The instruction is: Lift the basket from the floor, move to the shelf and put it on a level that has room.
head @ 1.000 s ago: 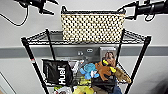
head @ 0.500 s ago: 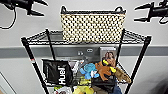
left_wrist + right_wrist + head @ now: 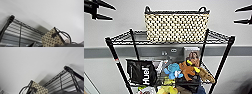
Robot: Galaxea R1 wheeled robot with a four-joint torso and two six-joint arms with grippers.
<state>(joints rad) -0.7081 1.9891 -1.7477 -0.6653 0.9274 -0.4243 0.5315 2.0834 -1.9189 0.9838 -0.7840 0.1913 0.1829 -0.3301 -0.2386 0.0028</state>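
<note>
Now the basket (image 3: 177,26) is sitting on the shelf's (image 3: 224,53) top level (image 3: 121,38), above toys (image 3: 187,70) and a Huel bag (image 3: 141,72); the left gripper (image 3: 107,11) and right gripper (image 3: 240,15) are hanging open and empty, well apart from it.

Head frontal; wrists flanking basket (image 3: 176,26)

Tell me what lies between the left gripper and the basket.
Nothing: in the head view, just bare grey wall separates the open left gripper from the basket on the shelf.

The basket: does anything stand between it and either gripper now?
No. The basket sits on the shelf's top level. The left gripper and the right gripper are open, to either side of it, with bare wall between.
</note>
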